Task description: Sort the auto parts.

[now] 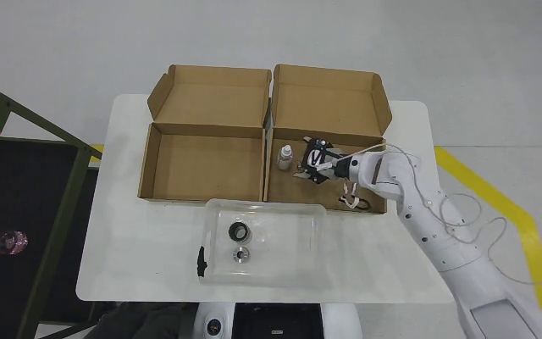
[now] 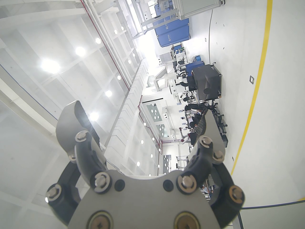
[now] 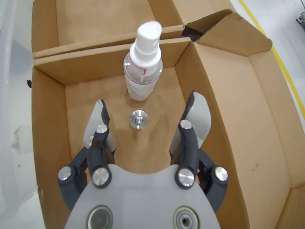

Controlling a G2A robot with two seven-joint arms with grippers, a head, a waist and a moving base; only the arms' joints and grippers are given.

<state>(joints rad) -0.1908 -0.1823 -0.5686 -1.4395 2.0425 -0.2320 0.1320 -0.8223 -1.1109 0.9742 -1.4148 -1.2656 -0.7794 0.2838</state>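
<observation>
A small round silver metal part [image 3: 139, 119], a flat disc with a raised hub in its middle, is lying on the brown floor of the right cardboard box [image 1: 326, 114], which is sitting in the upper centre-right of the top view. One such disc is showing in this box. The right claw [image 3: 147, 110] is hovering over it with its two fingers spread wide and gripping nothing, and the disc is showing in the gap between them. From above, the right claw [image 1: 309, 165] is hanging inside the box, near its left wall.

One clear spray bottle with a white cap [image 3: 143, 72] is standing upright just beyond the disc, between it and the box wall. In the top view the bottle [image 1: 286, 157] is standing just left of the claw.

The left cardboard box [image 1: 203, 165] is sitting open beside the right one, their walls touching, so two boxes in all. Below them in the top view, one clear plastic bin [image 1: 318, 246] is holding two more parts: a black ring-shaped part [image 1: 240, 230] and, just below it, a silver and black round part [image 1: 242, 255]. A small black piece [image 1: 201, 263] is sitting at the bin's left rim. Everything is resting on the white bench [image 1: 127, 237].

The left claw [image 2: 143, 117] is pointing up into the hall, fingers spread and holding nothing
</observation>
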